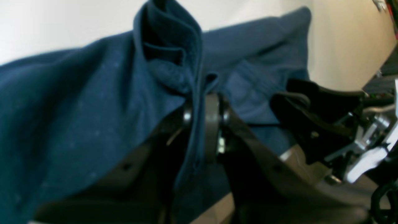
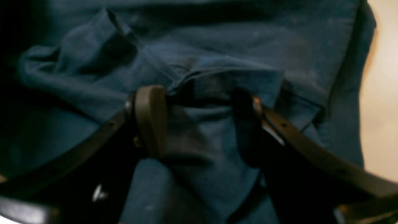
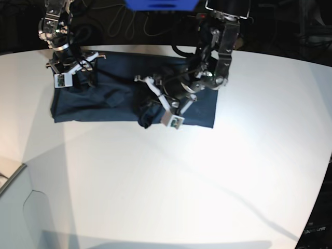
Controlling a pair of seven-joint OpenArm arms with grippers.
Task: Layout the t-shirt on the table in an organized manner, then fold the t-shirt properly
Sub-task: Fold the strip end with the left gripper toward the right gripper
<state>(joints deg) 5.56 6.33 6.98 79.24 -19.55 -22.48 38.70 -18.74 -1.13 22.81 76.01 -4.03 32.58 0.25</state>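
The dark navy t-shirt (image 3: 104, 98) lies wrinkled along the back of the white table (image 3: 181, 181). My left gripper (image 3: 150, 106), on the base view's right, sits over the shirt's middle. In the left wrist view it (image 1: 203, 116) is shut on a raised fold of the t-shirt (image 1: 77, 109). My right gripper (image 3: 83, 70) is at the shirt's back left corner. In the right wrist view it (image 2: 199, 124) is open, its fingers (image 2: 150, 121) wide apart with a loose fold of the t-shirt (image 2: 217, 46) between them.
A pale grey box-like corner piece (image 3: 15, 218) stands at the front left. A blue object (image 3: 161, 4) and cables lie behind the table's back edge. Black and silver arm parts (image 1: 326, 124) show at the right of the left wrist view. White tabletop (image 1: 46, 25) shows beyond the shirt.
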